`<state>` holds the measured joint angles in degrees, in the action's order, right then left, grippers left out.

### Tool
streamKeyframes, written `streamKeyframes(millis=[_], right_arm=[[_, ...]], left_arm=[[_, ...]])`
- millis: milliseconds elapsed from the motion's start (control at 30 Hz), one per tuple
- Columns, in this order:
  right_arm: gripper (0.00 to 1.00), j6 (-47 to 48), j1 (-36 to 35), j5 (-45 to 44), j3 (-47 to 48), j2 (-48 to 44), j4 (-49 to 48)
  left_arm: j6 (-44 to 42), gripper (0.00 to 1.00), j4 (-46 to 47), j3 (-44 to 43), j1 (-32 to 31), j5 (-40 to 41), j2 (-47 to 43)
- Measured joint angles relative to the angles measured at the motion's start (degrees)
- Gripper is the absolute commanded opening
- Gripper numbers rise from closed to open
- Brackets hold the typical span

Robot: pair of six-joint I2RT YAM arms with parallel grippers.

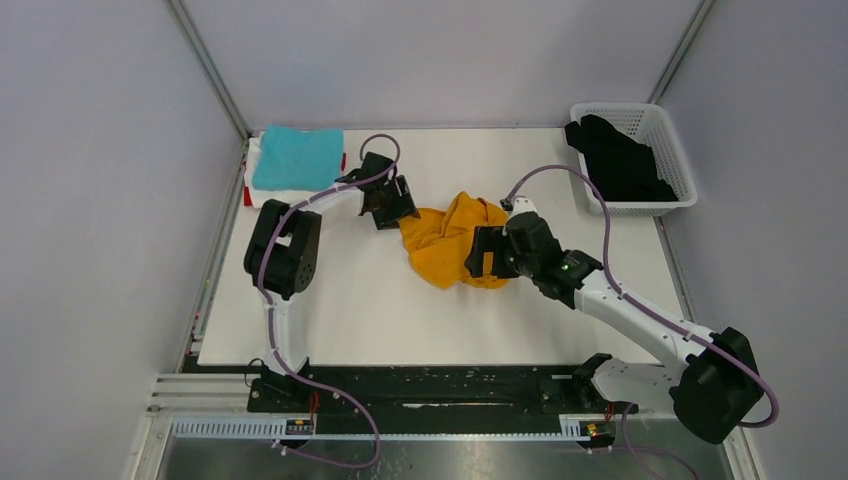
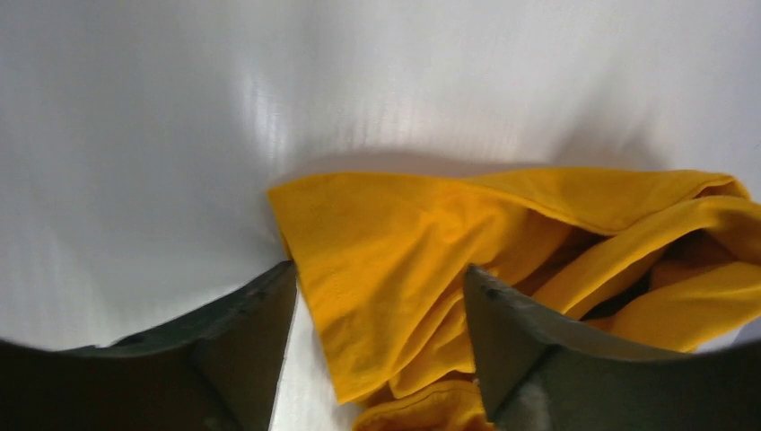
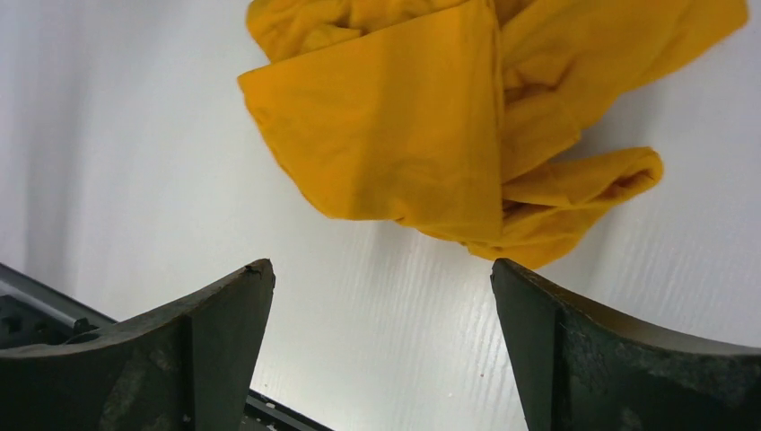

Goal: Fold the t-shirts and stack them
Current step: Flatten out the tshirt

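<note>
Our left claw (image 2: 379, 274) sits closest in its wrist view, closing; its dark fingers (image 2: 242, 341) are still partly open, and a corner of the mustard-orange shirt (image 2: 404, 242) lies on the desk (image 2: 135, 180) between them, unpinched; we cannot tell whether the right-hand finger brushes the cloth. Our right claw (image 3: 381, 269) is released, jaws far apart over white desk, the shirt's flat flap just beyond its tips.

From above, we see the shirt as a crumpled heap about mid-desk; the left claw is at its far-left edge and the right claw at its right side. Well to the shirt's far left, by the desk's corner, a turquoise shirt (image 1: 297, 157) lies folded on a white shirt (image 1: 285, 195), with a sliver of red shirt (image 1: 247, 197) at the stack's left edge. Well to the far right of the mustard shirt stands a white lattice basket (image 1: 668, 140) with black cloth (image 1: 615, 160) draped inside it; the right arm's purple cable (image 1: 590, 190) loops between shirt and basket.

Nearer than the shirt, white desk runs open to the black rail (image 1: 430, 385); beyond it, open desk reaches the back wall (image 1: 430, 60).
</note>
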<state>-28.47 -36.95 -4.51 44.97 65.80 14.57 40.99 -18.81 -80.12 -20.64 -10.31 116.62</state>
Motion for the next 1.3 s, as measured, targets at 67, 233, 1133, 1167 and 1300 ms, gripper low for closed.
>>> streamKeyframes(millis=[67, 233, 1133, 1167, 1300], right_arm=[[0.99, 0.5, -0.8, 1.0, 0.0, 0.0, -0.9], [0.99, 0.8, -0.9, -1.0, 0.0, 0.0, -1.0], [0.74, -2.1, 16.7, -7.0, 31.1, 34.4, 9.8], [0.72, -2.1, 16.7, -6.2, 32.1, 36.5, 10.1], [0.65, -2.4, 16.8, -3.3, 32.2, 41.5, 11.8]], left_arm=[[0.2, 0.49, -0.1, -1.0, -0.8, -0.3, 1.0], [0.8, 0.0, -0.8, -6.3, -3.5, -1.9, 5.8], [-2.2, 0.0, 1.2, 23.0, -5.5, 11.2, -21.5], [-2.2, 0.0, 1.2, 23.0, -5.5, 11.5, -21.5], [-2.2, 0.0, 1.0, 23.0, -5.5, 12.3, -21.5]])
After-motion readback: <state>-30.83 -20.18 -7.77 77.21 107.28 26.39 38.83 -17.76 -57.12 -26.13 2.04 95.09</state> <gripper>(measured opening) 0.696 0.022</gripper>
